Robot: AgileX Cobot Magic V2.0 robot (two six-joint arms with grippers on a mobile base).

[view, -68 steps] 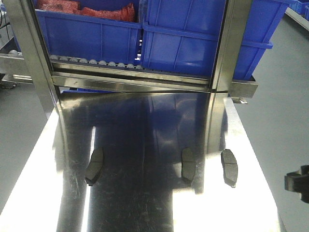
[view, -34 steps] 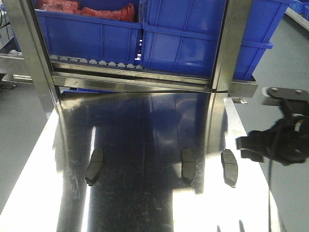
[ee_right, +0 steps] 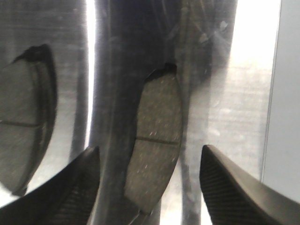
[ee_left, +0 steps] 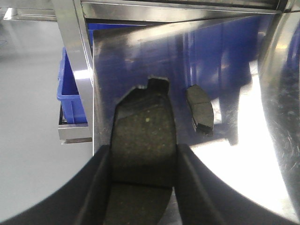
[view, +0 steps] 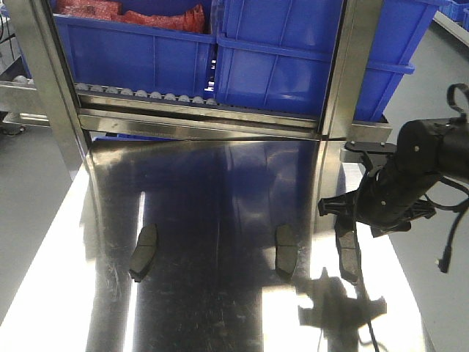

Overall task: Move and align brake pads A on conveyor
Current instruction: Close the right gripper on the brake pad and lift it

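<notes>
A shiny steel surface point(view: 220, 183) fills the front view, with blue bins point(view: 293, 59) standing on a rack beyond it. The black right arm point(view: 414, 158) extends from the right edge and bends down over the surface.

The right end effector point(ee_right: 151, 151) is spread wide. Directly below the gap between its two fingers lies the right brake pad point(ee_right: 157, 108), a dark-grey curved oblong with a thin groove across its middle. It rests flat on the surface, and in the wrist view neither finger meets its edges. The fingertips are clear of the surface.

The middle brake pad point(view: 285, 251) lies near this end effector, to its left. The far-left brake pad point(view: 144, 251) lies well apart from it, farther left again. Both rest flat on the surface with their long sides running away from the robot.

The left end effector point(ee_left: 144, 152) shows only in its own wrist camera. Its fingers point(ee_left: 96, 187) are pressed against the long edges of the held brake pad point(ee_left: 143, 122), pinching it. The pad's notched end sticks out ahead of the fingertips. This pad is lifted off the surface. Ahead and to the right of this end effector, a loose brake pad point(ee_left: 200, 110) lies flat on the surface. To its left, past the surface's edge, a blue crate point(ee_left: 70, 93) sits lower down.
</notes>
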